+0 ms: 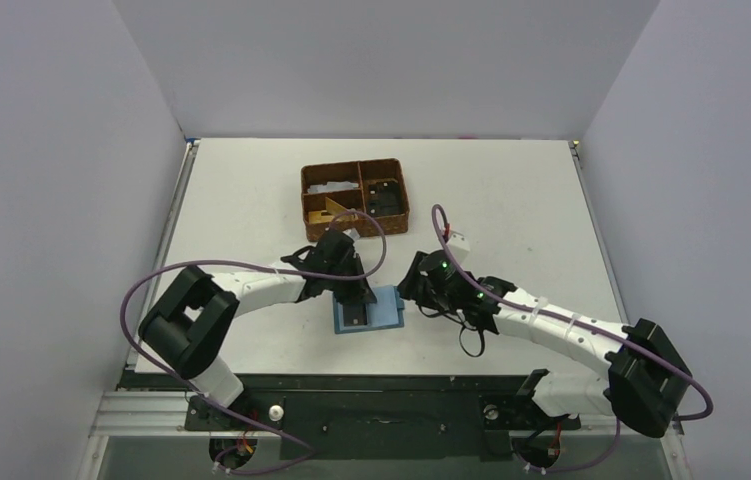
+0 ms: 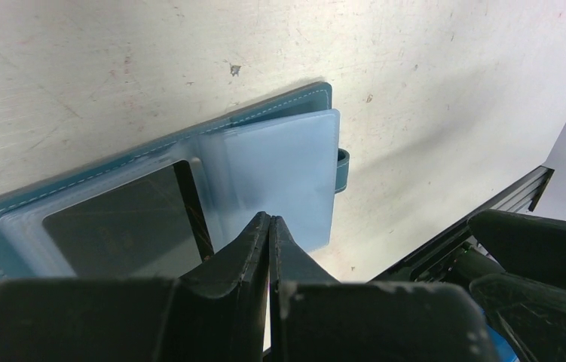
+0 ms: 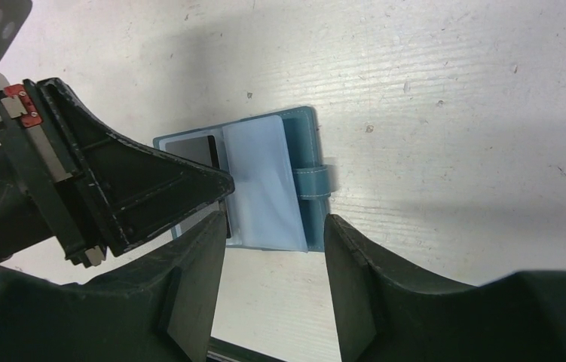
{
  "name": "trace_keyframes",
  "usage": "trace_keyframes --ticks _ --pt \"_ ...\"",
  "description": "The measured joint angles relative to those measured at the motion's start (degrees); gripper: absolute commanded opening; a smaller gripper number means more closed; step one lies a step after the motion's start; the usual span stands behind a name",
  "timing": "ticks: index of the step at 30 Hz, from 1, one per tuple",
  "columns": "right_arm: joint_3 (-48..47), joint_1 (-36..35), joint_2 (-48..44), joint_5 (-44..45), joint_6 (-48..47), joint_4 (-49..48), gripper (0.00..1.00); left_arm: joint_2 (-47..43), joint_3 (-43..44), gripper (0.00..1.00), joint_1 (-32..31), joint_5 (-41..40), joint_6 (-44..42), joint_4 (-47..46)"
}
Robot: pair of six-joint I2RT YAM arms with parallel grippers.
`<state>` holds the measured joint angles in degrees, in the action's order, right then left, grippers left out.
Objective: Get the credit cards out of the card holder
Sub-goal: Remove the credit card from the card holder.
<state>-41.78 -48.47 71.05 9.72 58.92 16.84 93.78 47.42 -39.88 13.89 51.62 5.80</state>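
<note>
The card holder [image 1: 371,313] lies open on the desk [image 1: 251,200], a dark card [image 2: 121,219] in one clear pocket. The left hand [image 2: 270,224] is closed, its tips over the pockets; the right hand [image 3: 276,228] stands open just beside it.

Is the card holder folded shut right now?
No, the card holder lies spread open with its inside facing up.

Robotics laboratory test cell: a white table [image 1: 511,190] enclosed by plain partition walls [image 1: 51,150], with a metal mounting frame [image 1: 131,415] at the near edge.
</note>
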Motion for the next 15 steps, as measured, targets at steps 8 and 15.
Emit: trace_keyframes --ticks 8,15 --pt "-2.89 -1.75 2.19 -0.02 -0.66 0.22 0.56 -5.29 -0.04 0.19 2.93 -0.42 -1.95 3.28" --pt "-8.76 -5.55 8.55 -0.28 -1.81 0.33 0.6 -12.26 -2.82 0.35 7.74 -1.44 -4.22 6.58"
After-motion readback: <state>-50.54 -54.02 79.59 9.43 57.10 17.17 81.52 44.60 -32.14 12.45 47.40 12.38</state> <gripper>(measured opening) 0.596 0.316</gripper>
